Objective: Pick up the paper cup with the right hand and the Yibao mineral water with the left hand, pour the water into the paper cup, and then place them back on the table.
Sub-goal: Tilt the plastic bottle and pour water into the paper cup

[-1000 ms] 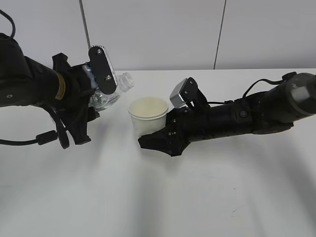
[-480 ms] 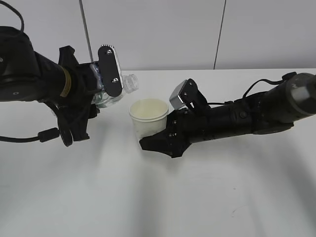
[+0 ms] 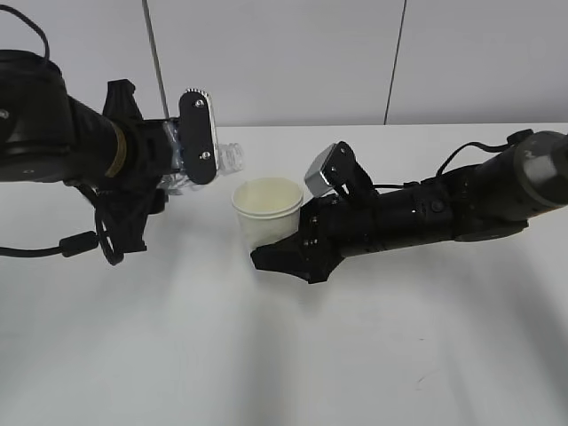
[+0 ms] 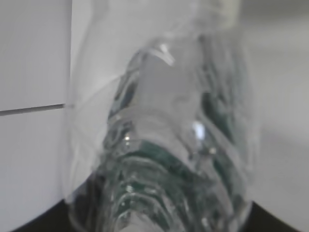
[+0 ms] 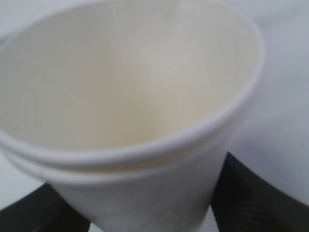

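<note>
Above the worktop (image 3: pixel 293 355), the left hand (image 3: pixel 182 155) has its jaws clamped on the bottle (image 3: pixel 224 158), tipped nearly flat so its open neck points at the cup (image 3: pixel 266 209), just short of the rim. That tilt looks like the run-in to the pour. Right hand (image 3: pixel 288 244), jaws clamped round the cup's lower wall, holds it upright, mouth up, to catch the water; the cup looks dry inside. Nothing stands between neck and rim, and the worktop around carries nothing else.
</note>
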Robot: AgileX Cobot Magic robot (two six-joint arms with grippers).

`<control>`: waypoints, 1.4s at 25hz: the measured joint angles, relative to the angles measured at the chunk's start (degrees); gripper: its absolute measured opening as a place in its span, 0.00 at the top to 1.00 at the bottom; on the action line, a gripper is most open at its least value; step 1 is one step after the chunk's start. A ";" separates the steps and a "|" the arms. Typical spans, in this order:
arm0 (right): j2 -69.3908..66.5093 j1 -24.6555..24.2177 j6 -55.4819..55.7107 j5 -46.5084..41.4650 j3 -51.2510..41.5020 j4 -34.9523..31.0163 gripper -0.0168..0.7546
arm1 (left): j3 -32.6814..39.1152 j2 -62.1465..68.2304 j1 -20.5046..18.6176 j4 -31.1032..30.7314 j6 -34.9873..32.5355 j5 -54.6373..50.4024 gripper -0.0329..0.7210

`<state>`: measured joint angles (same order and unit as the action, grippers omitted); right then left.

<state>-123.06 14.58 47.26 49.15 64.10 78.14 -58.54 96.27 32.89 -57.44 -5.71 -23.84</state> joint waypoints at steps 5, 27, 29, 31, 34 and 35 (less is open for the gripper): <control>0.00 0.00 0.00 0.00 0.00 0.00 0.31 | 0.00 0.00 0.00 -1.25 0.00 -0.67 0.52; 0.00 0.10 0.10 -0.72 0.00 0.19 0.31 | 0.00 0.00 0.00 -4.04 0.00 -1.44 0.52; 0.00 0.35 0.10 -0.83 0.04 0.19 0.31 | 0.00 0.00 0.00 -4.10 0.00 -1.86 0.52; 0.00 0.50 0.10 -0.83 0.13 0.19 0.31 | 0.00 0.00 0.00 -4.10 0.00 -2.34 0.52; 0.00 2.33 0.10 -2.27 0.56 0.42 0.31 | 0.00 0.00 0.00 -4.46 0.00 -2.67 0.52; 0.00 2.77 0.10 -2.61 0.70 0.54 0.31 | 0.00 0.00 0.01 -4.60 0.00 -2.80 0.52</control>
<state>-123.06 17.35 47.36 46.54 64.81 78.68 -58.54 96.27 32.90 -62.04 -5.71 -26.64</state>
